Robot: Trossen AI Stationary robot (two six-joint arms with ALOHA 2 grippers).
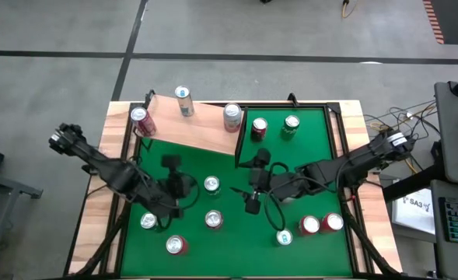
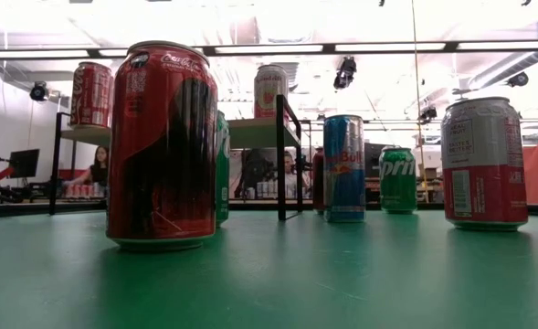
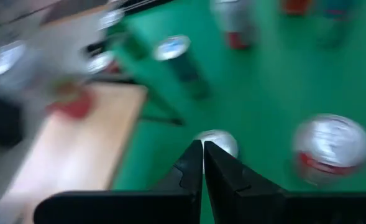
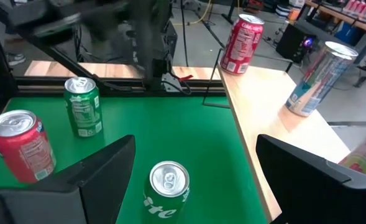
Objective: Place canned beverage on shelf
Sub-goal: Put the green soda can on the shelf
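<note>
The shelf [image 1: 190,128] is a pale wood board at the table's far left, and three cans stand on it: a red one [image 1: 141,120], a blue-and-white one [image 1: 183,101] and a silver one [image 1: 232,117]. Several more cans stand on the green table. A green can [image 1: 211,184] stands at the table's middle, between my two grippers. My right gripper [image 1: 252,183] is wide open just to its right; the can [image 4: 167,186] shows low between the fingers, untouched. My left gripper [image 3: 202,149] is shut and empty, just to the can's left [image 1: 183,187].
A red can [image 1: 258,128] and a green can [image 1: 291,124] stand at the far middle. More cans stand near the front: [image 1: 148,222], [image 1: 214,220], [image 1: 174,246], [image 1: 283,237], [image 1: 309,225], [image 1: 333,222]. The shelf's dark upright panel [image 2: 280,155] stands at its right end.
</note>
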